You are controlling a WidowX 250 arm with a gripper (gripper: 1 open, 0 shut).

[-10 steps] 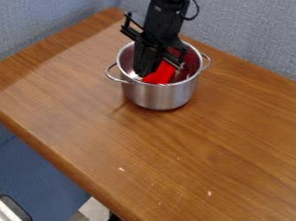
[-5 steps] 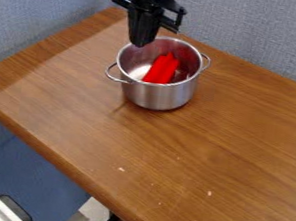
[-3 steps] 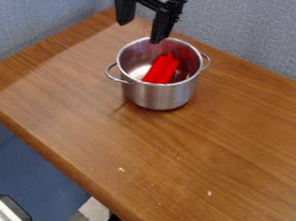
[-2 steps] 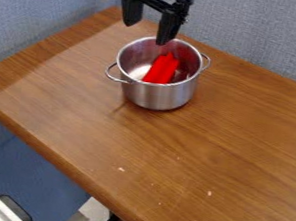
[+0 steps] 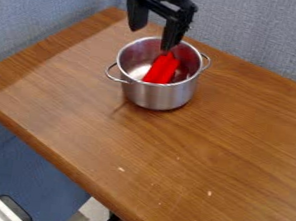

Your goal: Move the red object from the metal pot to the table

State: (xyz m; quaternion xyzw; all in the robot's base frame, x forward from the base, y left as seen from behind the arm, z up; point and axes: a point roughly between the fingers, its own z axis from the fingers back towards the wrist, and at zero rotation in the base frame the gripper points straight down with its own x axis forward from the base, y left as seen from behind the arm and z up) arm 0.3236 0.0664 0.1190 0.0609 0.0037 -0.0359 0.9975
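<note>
A: One pot [image 5: 159,77], and everything else is easiest placed from it. What lies to its left?

B: Bare brown table [image 5: 60,82], running out to a rounded corner with a blue-grey wall [image 5: 35,4] behind it. The nearest thing on that side is the pot's own small loop handle [image 5: 113,72], sticking out from its left wall.

A: And in the pot itself?

B: The red block [image 5: 169,66]. It lies inside, leaning across the hollow from lower left to upper right, its upper end short of the back rim. Some pale bare steel shows to its left on the pot floor.

A: Where is the gripper [image 5: 157,26] compared with that block?

B: Directly above the pot's back edge, pointing down. Its two dark fingers [image 5: 132,14] are spread wide apart. The left one hangs above the pot's rear left rim; the right one reaches lower, its tip just over the upper end of the red block. I can't tell whether that tip touches the block or only hangs in front of it.

A: Is it holding anything?

B: No. The gap between the fingers is empty, and the block sits in the pot, below and slightly right of the midpoint between the fingertips.

A: And to the right of the pot?

B: A second small handle at the right rim, then more bare table stretching toward the right edge of the view.
</note>
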